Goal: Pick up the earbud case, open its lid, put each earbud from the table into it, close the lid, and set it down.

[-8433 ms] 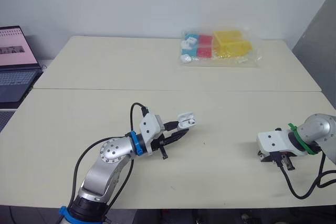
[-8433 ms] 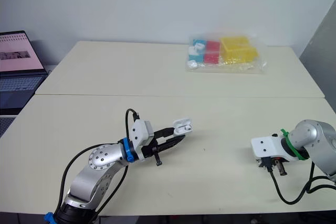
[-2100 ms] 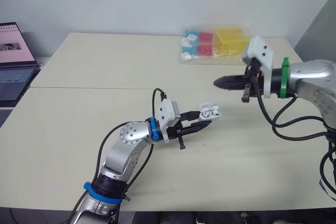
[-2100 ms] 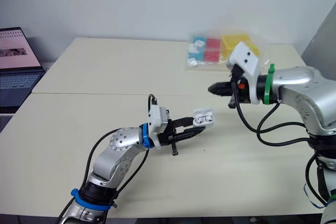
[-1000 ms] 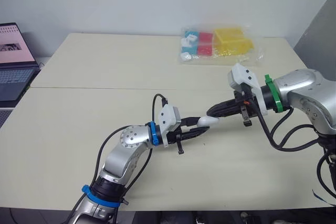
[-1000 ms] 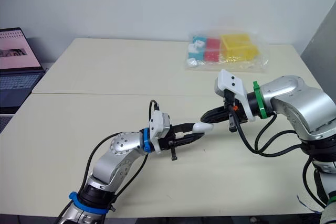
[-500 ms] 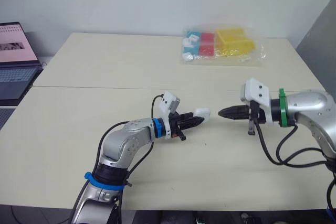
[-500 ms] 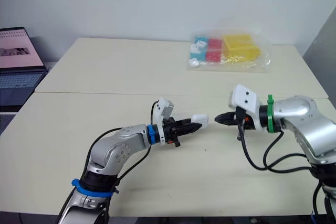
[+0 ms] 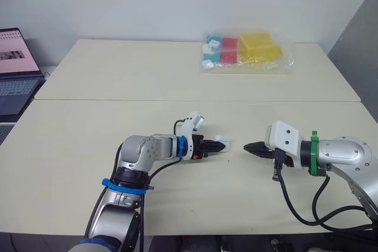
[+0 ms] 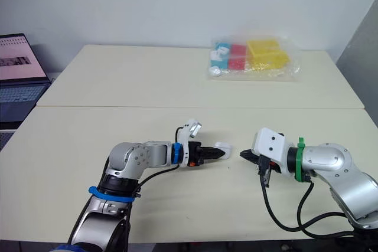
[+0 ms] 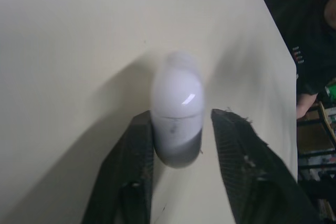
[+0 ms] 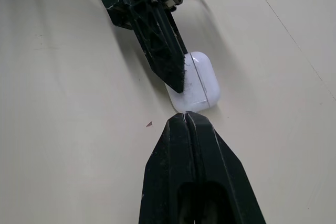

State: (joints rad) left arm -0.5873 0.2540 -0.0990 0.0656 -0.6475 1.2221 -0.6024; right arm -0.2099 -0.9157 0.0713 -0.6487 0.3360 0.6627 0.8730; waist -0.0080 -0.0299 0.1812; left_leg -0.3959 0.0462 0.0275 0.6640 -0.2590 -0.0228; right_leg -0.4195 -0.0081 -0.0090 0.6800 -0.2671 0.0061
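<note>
The white earbud case (image 9: 222, 143) lies on the table with its lid closed, near the middle. My left gripper (image 9: 214, 144) is level with it, fingers on either side. In the left wrist view the case (image 11: 177, 108) touches one finger (image 11: 140, 145) and a narrow gap shows beside the other, so the gripper is open around it. My right gripper (image 9: 247, 147) points at the case from the right, a short way off, shut and empty. The right wrist view shows its joined fingertips (image 12: 185, 121) just short of the case (image 12: 202, 80).
A clear plastic bag of coloured blocks (image 9: 245, 51) lies at the back right of the table. A laptop (image 9: 15, 69) stands off the table's left side. A seam (image 9: 88, 100) crosses the table behind the grippers.
The left gripper has brought the closed case down onto the table and loosened its fingers. The right gripper has risen and stays just right of the case.
</note>
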